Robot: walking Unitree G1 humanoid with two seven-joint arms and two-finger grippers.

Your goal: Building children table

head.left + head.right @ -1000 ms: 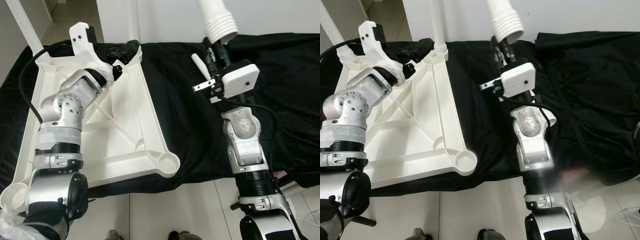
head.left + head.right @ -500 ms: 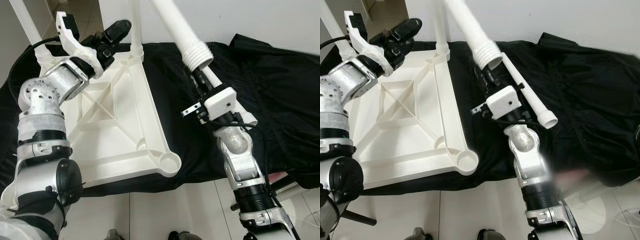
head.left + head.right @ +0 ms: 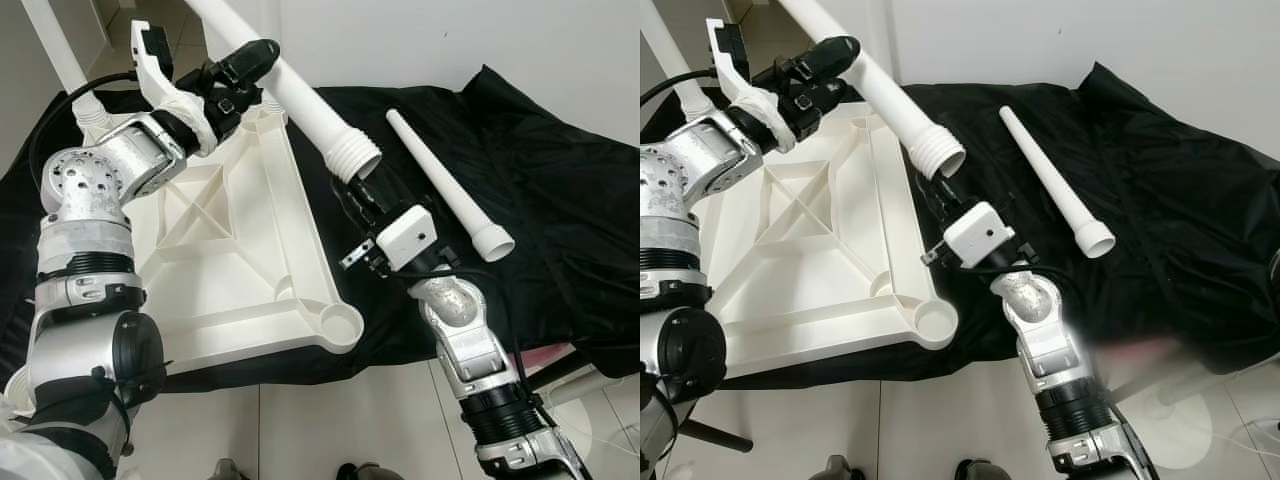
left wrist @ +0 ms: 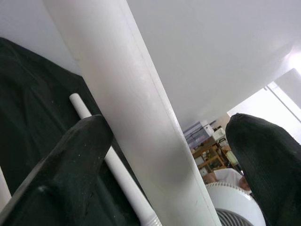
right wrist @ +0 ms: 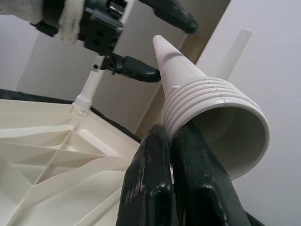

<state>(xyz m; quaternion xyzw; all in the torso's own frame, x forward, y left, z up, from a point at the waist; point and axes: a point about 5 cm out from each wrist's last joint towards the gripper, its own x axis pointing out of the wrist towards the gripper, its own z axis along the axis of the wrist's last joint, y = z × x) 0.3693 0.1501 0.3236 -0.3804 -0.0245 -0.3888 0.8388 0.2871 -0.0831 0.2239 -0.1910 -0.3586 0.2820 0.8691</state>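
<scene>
Above tabletop (image 3: 230,250) edge | table leg (image 3: 300,100) held by right gripper (image 3: 352,183)

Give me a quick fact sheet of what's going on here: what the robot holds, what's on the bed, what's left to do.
Held: a white leg, tilted, threaded end low
Left gripper: fingers either side of the leg's upper part; grip unclear
Right gripper: shut on the threaded end's rim
Tabletop: white, upside down on the black sheet
Fitted legs: two stand, one at each far corner
Spare leg: lying loose on the sheet, right of the held leg
Empty socket: near corner, awaiting a leg
</scene>
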